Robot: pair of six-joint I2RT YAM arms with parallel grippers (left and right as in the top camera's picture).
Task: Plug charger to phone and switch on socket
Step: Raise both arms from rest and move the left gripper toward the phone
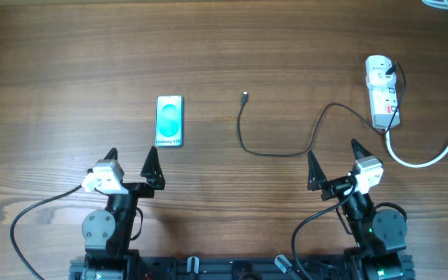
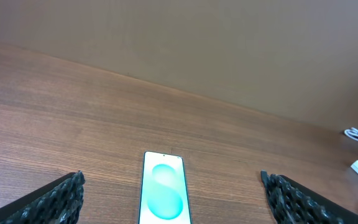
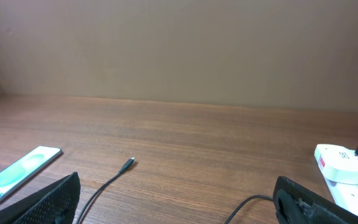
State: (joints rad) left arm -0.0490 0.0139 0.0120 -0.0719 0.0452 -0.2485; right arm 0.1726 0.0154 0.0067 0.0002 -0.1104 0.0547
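The phone [image 1: 169, 120] lies flat on the table left of centre, teal screen up; it also shows in the left wrist view [image 2: 164, 195] and the right wrist view [image 3: 18, 172]. The charger's thin black cable [image 1: 274, 152] curves from the socket [image 1: 382, 91] at the far right to its loose connector tip [image 1: 244, 96], which lies right of the phone. The tip also shows in the right wrist view [image 3: 128, 163], as does the socket [image 3: 347, 168]. My left gripper [image 1: 131, 159] is open and empty, just short of the phone. My right gripper [image 1: 334, 155] is open and empty near the cable's bend.
The socket's thick white cord [image 1: 446, 152] loops along the table's right edge and runs off the top right corner. A wall stands behind the table's far edge in both wrist views.
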